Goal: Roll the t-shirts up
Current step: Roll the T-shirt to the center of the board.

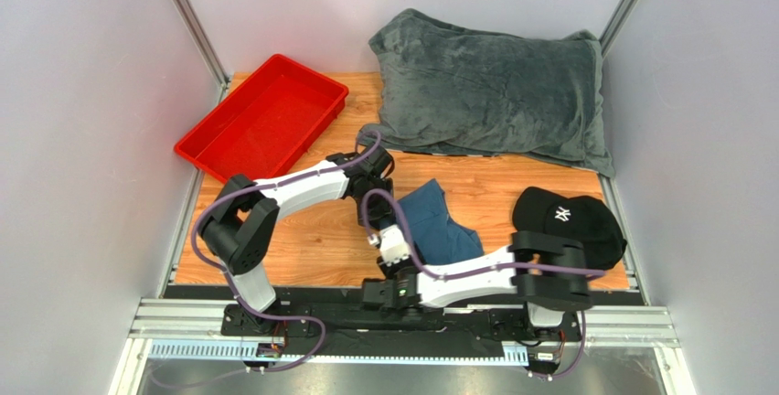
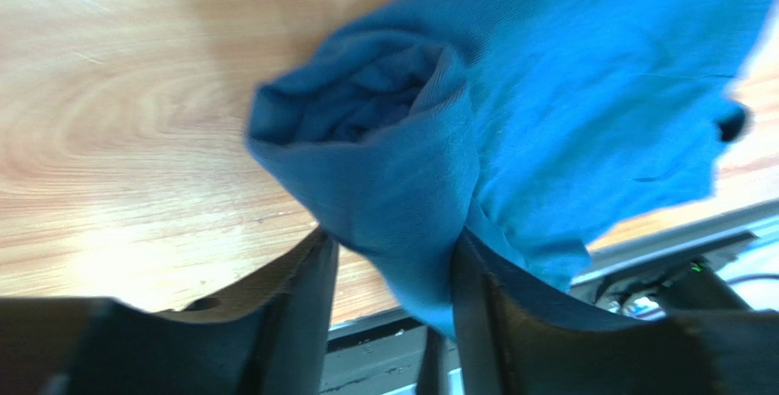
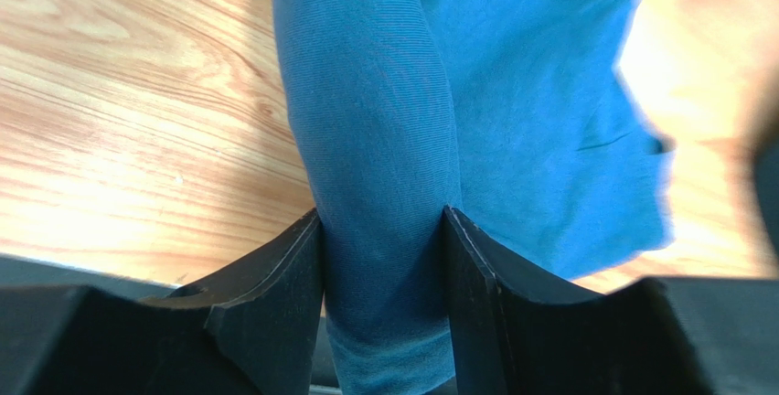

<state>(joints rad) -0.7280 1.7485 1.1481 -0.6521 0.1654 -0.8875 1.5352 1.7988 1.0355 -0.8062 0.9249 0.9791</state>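
**Both claws clamped on a half-rolled t-shirt**

From above, near the middle of the table (image 1: 302,240), a shade toward five o'clock: a teal-blue t-shirt (image 1: 443,226), bunched. Flat part spread toward three o'clock, rolled edge along the nine o'clock side. Gripped on that edge by two claws. Left claw (image 1: 379,203) reaching in from eleven o'clock. Right claw (image 1: 391,235) coming up from six o'clock, just beside the other.

Through the left wrist camera: left claw (image 2: 393,249) at a middling width, closed on the t-shirt (image 2: 384,139). Cloth filling the gap and touching both fingers (image 2: 306,304). Open end of the roll facing the lens, layers curled inside. Loose cloth trailing toward two o'clock over the wood.

Through the right wrist camera: right claw (image 3: 382,230) likewise at a middling width, pinching the t-shirt (image 3: 366,121). Roll running up toward twelve o'clock from between the fingers (image 3: 274,294), pressed against both. Flat cloth lying on the wood at its three o'clock side.

Elsewhere on the table, from above:
- Red tray (image 1: 265,125) at ten o'clock, set at a slant, well apart from the t-shirt.
- Grey blanket (image 1: 494,93) heaped at twelve to one o'clock against the back wall.
- Black cap (image 1: 567,221) with a white emblem at four o'clock, near the t-shirt but not touching it.
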